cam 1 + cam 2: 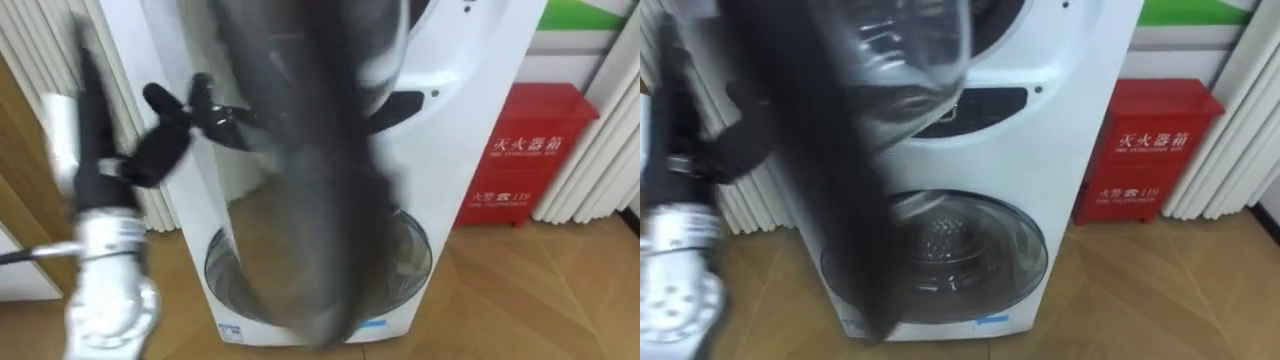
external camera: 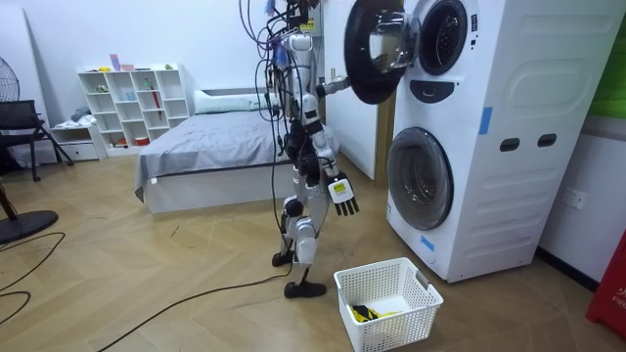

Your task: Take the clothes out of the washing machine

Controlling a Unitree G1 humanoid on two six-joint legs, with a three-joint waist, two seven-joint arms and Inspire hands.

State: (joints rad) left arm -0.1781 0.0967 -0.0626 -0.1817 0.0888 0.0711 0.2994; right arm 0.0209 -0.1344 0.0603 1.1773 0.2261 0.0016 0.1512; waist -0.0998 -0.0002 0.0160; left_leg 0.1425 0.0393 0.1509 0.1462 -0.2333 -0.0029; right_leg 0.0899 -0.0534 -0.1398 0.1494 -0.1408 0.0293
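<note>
Fingers of left hand (image 1: 166, 143) apparently hooked on open upper door (image 2: 377, 54) | right hand (image 2: 342, 193) fingers relaxed at side

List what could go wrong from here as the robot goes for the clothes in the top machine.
1. The open upper door hangs across both eye views and hides much of the opening, so a reach inside may go half blind or knock the door.
2. The left robot hand is at the door's edge. If it comes off, the door might swing.
3. The white basket stands near the robot's feet, so a side step could hit it.
</note>
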